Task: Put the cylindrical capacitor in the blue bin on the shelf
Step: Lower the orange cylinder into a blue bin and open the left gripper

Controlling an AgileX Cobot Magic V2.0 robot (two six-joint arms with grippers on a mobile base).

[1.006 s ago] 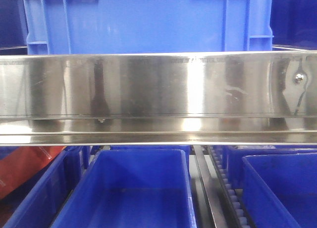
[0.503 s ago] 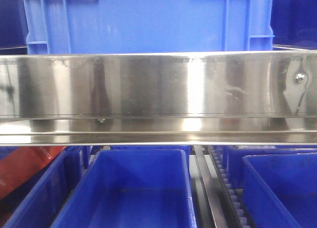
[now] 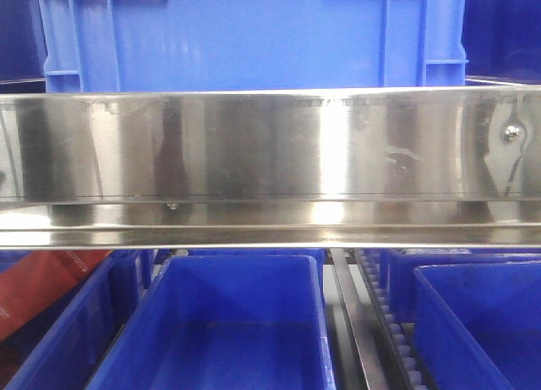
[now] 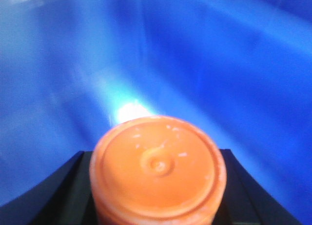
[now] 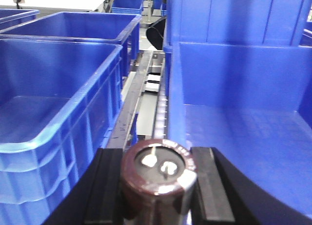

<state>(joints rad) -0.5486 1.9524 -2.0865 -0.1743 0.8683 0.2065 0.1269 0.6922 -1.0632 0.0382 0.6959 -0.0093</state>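
A dark brown cylindrical capacitor with two silver terminals on its top sits between the black fingers of my right gripper, which is shut on it. It hangs over the gap between two blue bins, beside the right bin. My left gripper is shut on an orange cylinder, deep inside a blue bin. In the front view the shelf's shiny steel rail spans the frame, with blue bins above and below it. Neither gripper shows there.
A large blue crate stands above the rail. Below it are a middle bin, a right bin, a white roller track and something red. Another bin and roller track lie left of the capacitor.
Only the dark reflections at the left end of the steel rail have shifted. The bins and the shelf stand as before.
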